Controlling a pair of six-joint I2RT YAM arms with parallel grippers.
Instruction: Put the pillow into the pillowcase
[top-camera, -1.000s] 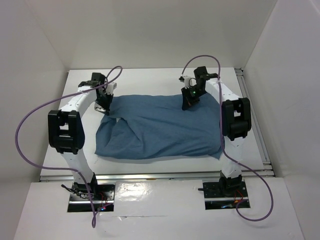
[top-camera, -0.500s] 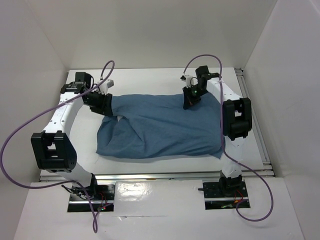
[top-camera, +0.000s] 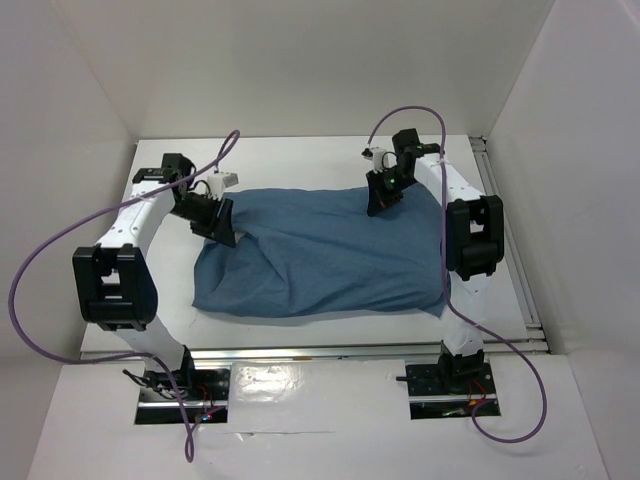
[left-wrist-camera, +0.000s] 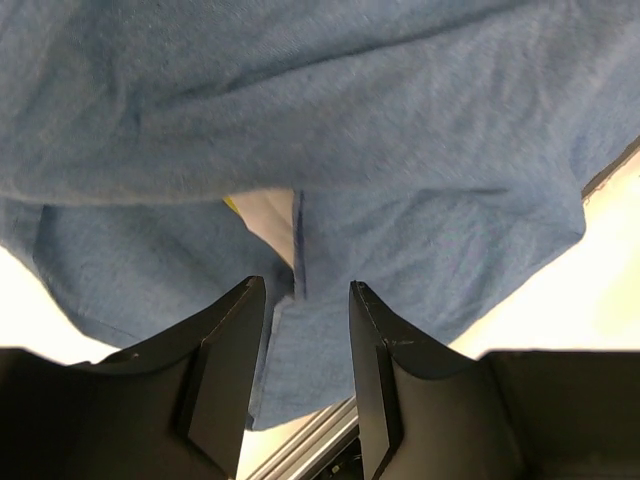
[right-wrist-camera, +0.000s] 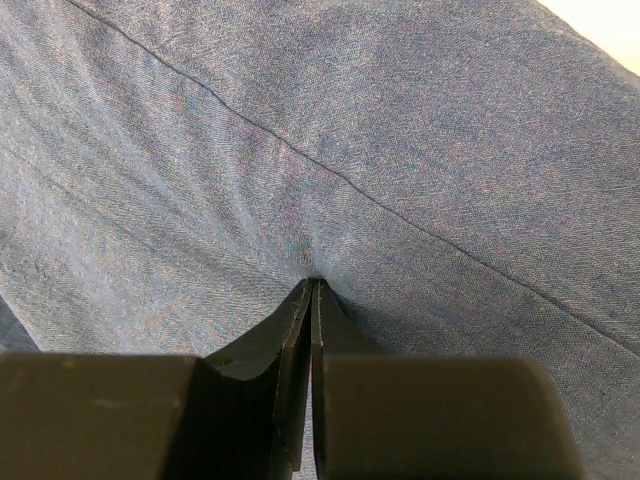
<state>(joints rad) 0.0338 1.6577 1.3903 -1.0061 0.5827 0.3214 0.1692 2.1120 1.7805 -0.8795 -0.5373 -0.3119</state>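
Pillowcase (top-camera: 320, 255) far edge pinched in right claw (right-wrist-camera: 310, 290); left claw (left-wrist-camera: 305, 290) apart at its left edge.

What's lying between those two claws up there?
Only the wrinkled blue pillowcase spans from the left gripper to the right gripper; the top view shows it.

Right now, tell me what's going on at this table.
The pillow is almost wholly inside the blue pillowcase. Only a sliver of cream shows at the opening in the left wrist view. The right end effector is shut on a pinch of the cloth at the far edge. The left end effector is open at the far-left corner, with its fingers on either side of the opening's hem and not clamped.
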